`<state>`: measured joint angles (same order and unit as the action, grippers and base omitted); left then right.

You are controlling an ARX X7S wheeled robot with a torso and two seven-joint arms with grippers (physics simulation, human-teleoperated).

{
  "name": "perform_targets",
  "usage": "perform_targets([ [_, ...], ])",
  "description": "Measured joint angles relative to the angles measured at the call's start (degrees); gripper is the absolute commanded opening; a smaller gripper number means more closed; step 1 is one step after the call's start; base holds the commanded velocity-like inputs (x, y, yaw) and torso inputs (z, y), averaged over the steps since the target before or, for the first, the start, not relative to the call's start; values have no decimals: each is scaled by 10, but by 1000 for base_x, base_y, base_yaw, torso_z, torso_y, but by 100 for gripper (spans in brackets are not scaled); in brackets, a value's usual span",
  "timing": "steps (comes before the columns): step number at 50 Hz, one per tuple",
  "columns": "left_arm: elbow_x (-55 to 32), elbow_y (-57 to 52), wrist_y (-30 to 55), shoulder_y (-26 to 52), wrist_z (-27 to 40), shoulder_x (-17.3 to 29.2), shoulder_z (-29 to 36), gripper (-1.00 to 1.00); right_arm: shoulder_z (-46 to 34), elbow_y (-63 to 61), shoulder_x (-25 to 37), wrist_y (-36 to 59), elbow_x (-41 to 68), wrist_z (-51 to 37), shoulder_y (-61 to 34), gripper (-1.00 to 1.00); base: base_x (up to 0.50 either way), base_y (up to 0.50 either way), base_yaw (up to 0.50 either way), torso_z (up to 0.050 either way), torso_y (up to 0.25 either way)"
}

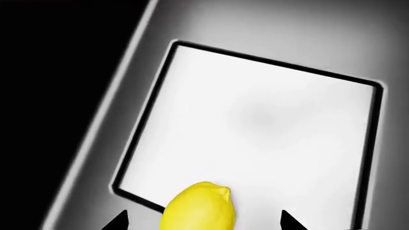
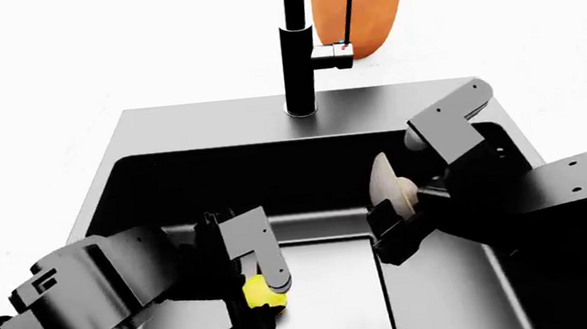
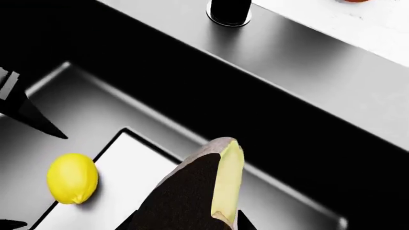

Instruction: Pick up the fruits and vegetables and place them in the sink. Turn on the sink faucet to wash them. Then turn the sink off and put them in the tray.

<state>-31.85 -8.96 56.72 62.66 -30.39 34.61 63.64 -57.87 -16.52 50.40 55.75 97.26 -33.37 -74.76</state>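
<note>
So both arms are down inside the sink (image 2: 103, 199) at this point. The left gripper (image 2: 257, 293) has the lemon (image 2: 261, 291) sitting right between its fingers, low over the near-left edge of the pale drain plate (image 2: 329, 306). In the left wrist view the lemon (image 1: 199, 207) pokes out between the two dark fingertips (image 1: 118, 221), though there's a visible gap on each side, so whether the jaws are actually pinching it or have already let go can't be told from these shots. The right wrist view shows the lemon (image 3: 72, 178) at the plate's edge with its long axis running at an angle to that edge. The right gripper (image 2: 399, 227) is closed on the avocado (image 2: 391, 187) half, holding it up on edge above the basin floor, clear of the bottom, with the pale cut face (image 3: 229, 182) to one side and the dark skin to the other. The faucet (image 2: 296, 43) stands on the back rim, its little lever (image 2: 333, 54) sticking out toward the right arm's side, so the right arm looks like the nearer one for turning it on once the avocado is set down. The avocado looks to have a clear drop below it, well apart from the lemon.
</note>
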Motion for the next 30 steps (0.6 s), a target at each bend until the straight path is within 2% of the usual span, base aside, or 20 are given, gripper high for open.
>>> perform_targets([
  [16, 47, 114, -72, -22, -7, -44, 34, 100, 4, -6, -2, -39, -27, 20, 33, -100, 0, 0, 0, 0, 0],
  [30, 65, 170, -103, -42, -11, -66, 53, 100, 6, -9, -3, -54, -36, 24, 44, -100, 0, 0, 0, 0, 0],
])
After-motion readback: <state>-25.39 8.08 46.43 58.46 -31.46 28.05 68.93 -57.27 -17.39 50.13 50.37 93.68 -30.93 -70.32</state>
